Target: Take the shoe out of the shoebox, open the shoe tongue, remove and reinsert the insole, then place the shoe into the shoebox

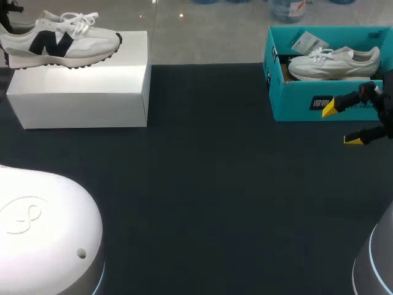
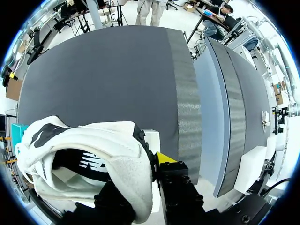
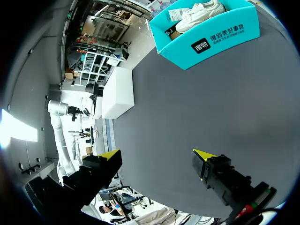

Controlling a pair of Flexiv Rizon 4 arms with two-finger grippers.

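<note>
A white shoe with a black logo (image 1: 61,40) is upright on top of a white box (image 1: 80,92) at the back left. In the left wrist view my left gripper (image 2: 151,164) is shut on that shoe's heel collar (image 2: 126,159); one yellow tip shows outside the heel and the other finger is hidden inside the shoe. A teal shoebox (image 1: 307,101) stands at the back right and holds a second white shoe (image 1: 334,61). My right gripper (image 1: 341,124) hangs open just in front of the shoebox, holding nothing. From the right wrist, the right gripper (image 3: 157,154) has the shoebox (image 3: 211,37) far ahead.
The dark table mat (image 1: 209,184) stretches between the white box and the shoebox. A paper tag (image 1: 309,43) lies in the shoebox beside the shoe. The rounded white bases of my arms (image 1: 43,233) take up the near corners.
</note>
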